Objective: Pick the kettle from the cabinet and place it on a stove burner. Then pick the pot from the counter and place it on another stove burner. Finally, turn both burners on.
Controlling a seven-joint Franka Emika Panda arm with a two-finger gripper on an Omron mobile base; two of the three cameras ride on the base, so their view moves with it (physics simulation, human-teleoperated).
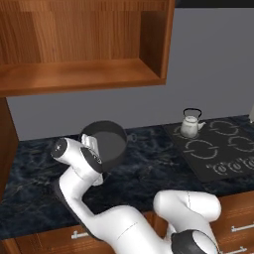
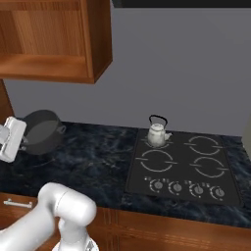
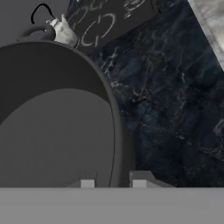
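Observation:
The dark grey pot hangs tilted just above the left part of the counter. My gripper is shut on its near rim, one fingertip inside the wall and the other outside. The pot's interior is bare. On the back-left burner of the black cooktop stands the silver kettle, upright. The front-left burner beside it is bare. The open wooden cabinet hangs above with nothing on its shelf.
Several round knobs line the cooktop's front edge. Wooden drawers with silver handles sit below the counter. A wooden side panel borders the counter at far left. A grey wall runs behind.

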